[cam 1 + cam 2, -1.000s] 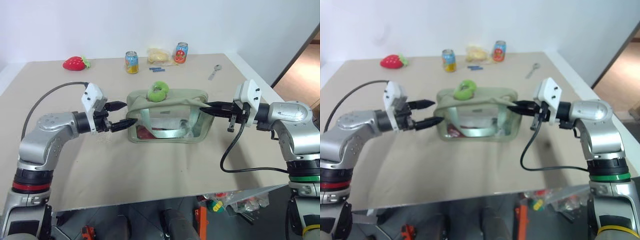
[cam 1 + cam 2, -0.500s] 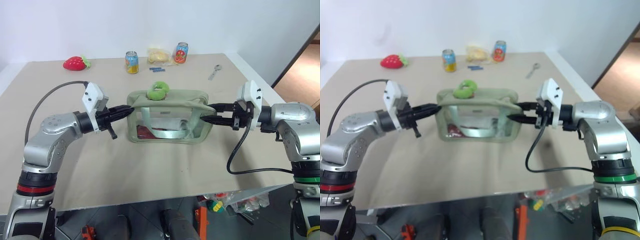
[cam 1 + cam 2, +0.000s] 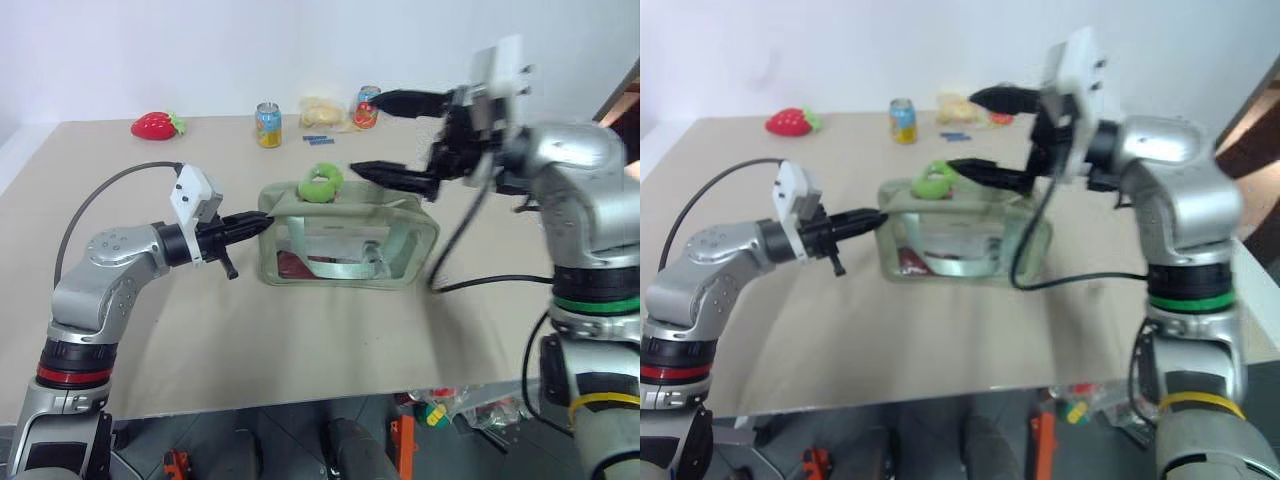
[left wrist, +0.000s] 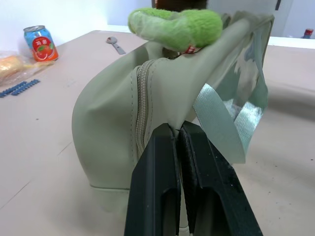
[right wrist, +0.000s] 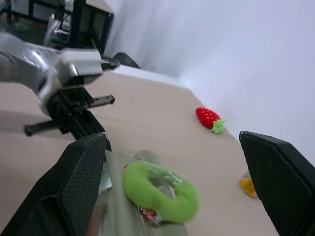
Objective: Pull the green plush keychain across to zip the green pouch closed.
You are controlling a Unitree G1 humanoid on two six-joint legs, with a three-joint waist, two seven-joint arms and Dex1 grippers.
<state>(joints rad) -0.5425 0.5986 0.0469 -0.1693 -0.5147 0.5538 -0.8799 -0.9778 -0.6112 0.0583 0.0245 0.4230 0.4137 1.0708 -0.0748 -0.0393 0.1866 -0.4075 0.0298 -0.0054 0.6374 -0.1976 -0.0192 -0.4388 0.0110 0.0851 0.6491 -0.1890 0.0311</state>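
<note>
Left gripper is clamped on the end of the pouch: the left wrist view shows its black fingers pressed together on the fabric beside the zipper, a detail the head views give only as a dark tip at the pouch's left edge. Right gripper hangs above the pouch's right half with jaws wide apart, holding nothing; its wrist view looks down between textured black pads at the keychain, just below and between them. Keychain is a fuzzy lime ring on top of the pouch, nearer the left gripper's end. Pouch is soft sage fabric, boxy, rounded corners, with a clear window and shiny webbing strap. Beyond the grippers on the table: red strawberry, two cans, spoon.
</note>
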